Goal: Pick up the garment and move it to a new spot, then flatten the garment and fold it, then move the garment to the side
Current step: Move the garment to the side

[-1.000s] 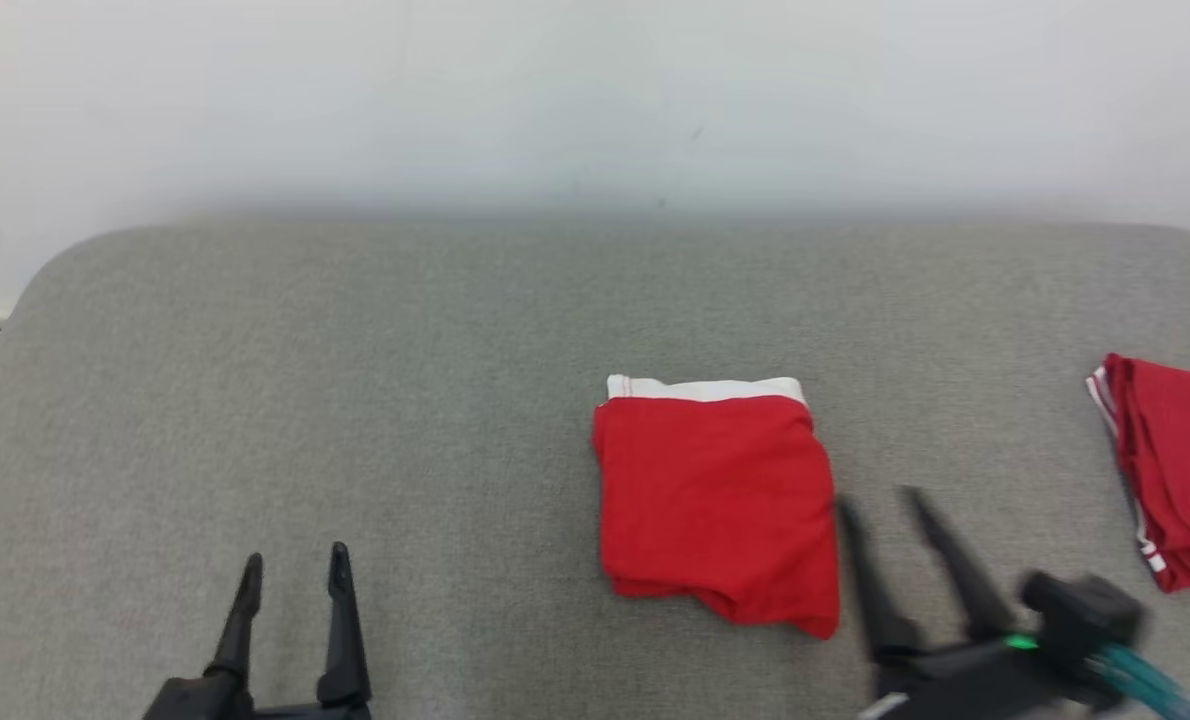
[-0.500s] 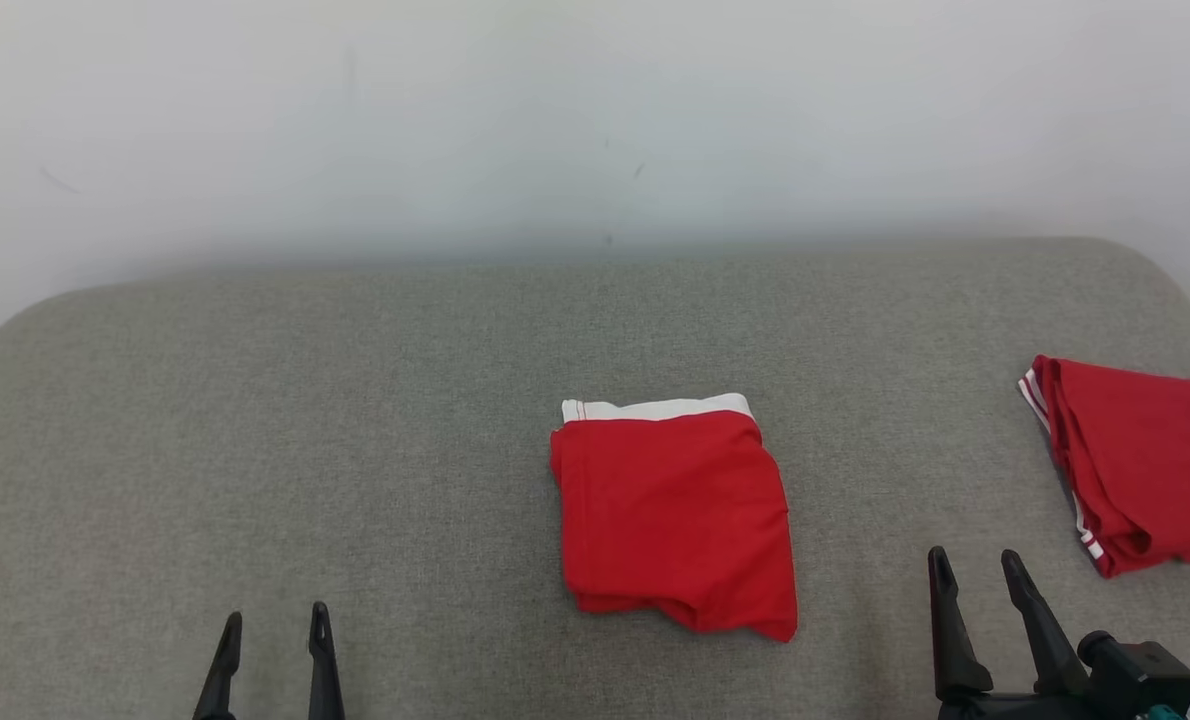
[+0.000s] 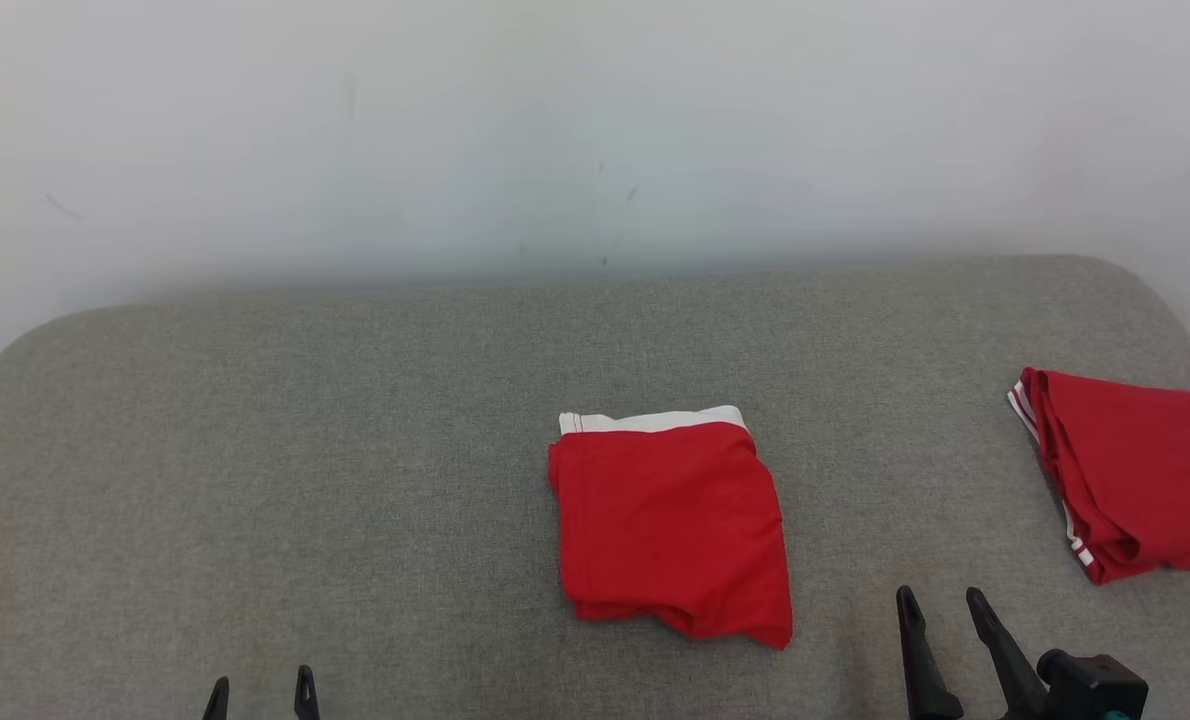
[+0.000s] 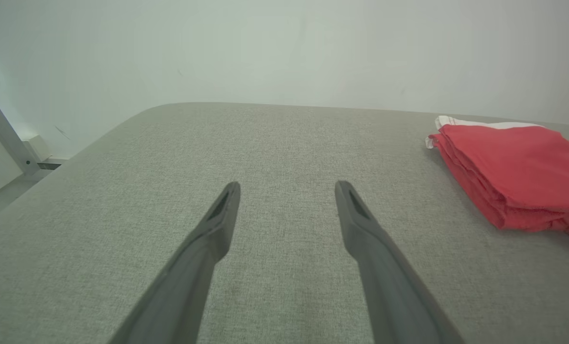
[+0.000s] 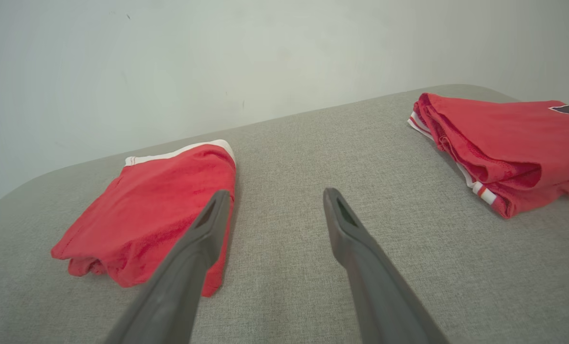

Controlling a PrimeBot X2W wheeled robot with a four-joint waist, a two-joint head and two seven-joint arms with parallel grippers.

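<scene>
A: Both grippers have drawn back. The right gripper [image 3: 940, 600], just beside the red garment [image 3: 670, 525] a second ago, now sits apart from its near right corner.
B: Jaws?
A: Parted and empty, on the left gripper [image 3: 261, 690] too.
B: Surroundings?
A: The garment lies folded square mid-cushion, white waistband at the far edge. The grey woven cushion [image 3: 355, 450] has rounded corners. A striped red bundle [image 3: 1140, 470] lies far right, well apart

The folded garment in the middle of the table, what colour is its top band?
White, on the red folded garment; clearest in the head view.
</scene>
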